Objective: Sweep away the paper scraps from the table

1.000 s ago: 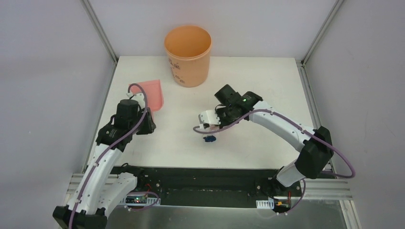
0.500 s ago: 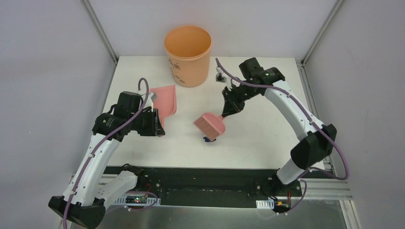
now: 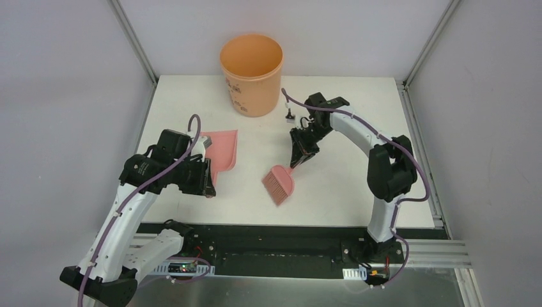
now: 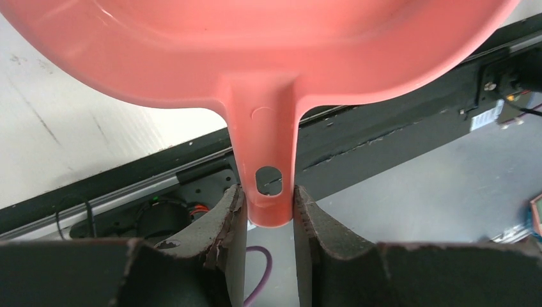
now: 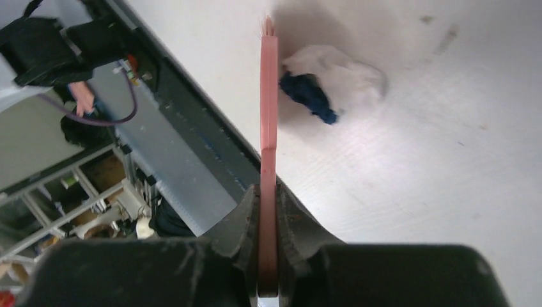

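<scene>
Pink is the colour of both cleaning things here. Nearest the arm bases, the left tool pinches the end of the dustpan's handle between its two fingers, so it is part-way closed and holding the dustpan. The pan is held up above the left side of the table, with its wide mouth turned toward the far edge. I see no paper inside it.

A little further out, near the middle of the table, is the brush. The right tool is squeezed tight on its thin handle, and the bristles point down at the table, toward the near edge.

The paper scraps that I can see are a white wad and a dark blue wad. They lie together on the table, just beside the brush head. From above, the brush hides them.

At the far edge stands the orange bucket, well apart from the brush and the pan.

I think the job is not finished. These two wads are on the table and not in the pan, and the pan is well apart from them. They need to be brushed over to the pan. I see no other scraps on the table from above.
</scene>
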`<state>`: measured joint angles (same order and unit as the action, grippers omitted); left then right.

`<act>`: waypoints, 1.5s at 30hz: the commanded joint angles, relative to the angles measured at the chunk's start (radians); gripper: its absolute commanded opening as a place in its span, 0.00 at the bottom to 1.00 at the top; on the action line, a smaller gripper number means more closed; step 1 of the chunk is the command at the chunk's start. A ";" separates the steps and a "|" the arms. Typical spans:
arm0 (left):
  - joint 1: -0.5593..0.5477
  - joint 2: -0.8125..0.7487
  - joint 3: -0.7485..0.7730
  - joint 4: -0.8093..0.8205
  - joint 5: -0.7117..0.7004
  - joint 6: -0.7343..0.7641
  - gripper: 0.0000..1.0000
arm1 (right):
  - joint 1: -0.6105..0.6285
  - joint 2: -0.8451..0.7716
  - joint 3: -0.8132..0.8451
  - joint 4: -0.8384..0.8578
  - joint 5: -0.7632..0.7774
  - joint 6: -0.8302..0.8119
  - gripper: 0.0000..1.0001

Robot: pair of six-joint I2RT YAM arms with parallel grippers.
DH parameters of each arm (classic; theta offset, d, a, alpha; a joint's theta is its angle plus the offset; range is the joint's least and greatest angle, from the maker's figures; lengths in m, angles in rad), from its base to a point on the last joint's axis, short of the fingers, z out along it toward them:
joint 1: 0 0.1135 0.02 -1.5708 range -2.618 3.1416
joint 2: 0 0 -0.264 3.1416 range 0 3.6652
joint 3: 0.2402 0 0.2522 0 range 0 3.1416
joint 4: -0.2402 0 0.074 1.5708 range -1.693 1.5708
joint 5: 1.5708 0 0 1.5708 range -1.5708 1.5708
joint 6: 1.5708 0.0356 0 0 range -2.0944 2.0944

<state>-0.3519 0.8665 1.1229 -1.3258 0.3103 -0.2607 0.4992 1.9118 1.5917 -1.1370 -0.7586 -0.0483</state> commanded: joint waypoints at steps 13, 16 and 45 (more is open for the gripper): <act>-0.140 0.261 0.086 0.010 -0.111 0.113 0.00 | -0.259 -0.204 -0.100 0.057 0.222 0.080 0.00; -0.177 0.364 0.129 0.001 -0.113 0.134 0.00 | -0.281 -0.221 -0.039 -0.005 0.140 0.055 0.00; -0.651 1.074 0.494 -0.155 -0.285 0.248 0.00 | -0.290 -0.229 0.187 0.026 0.722 -0.290 0.00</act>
<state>-0.9878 1.9224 1.5513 -1.4429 0.0574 -0.0319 0.1715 1.6604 1.7523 -1.1671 -0.0536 -0.3122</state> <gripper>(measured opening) 0.273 0.116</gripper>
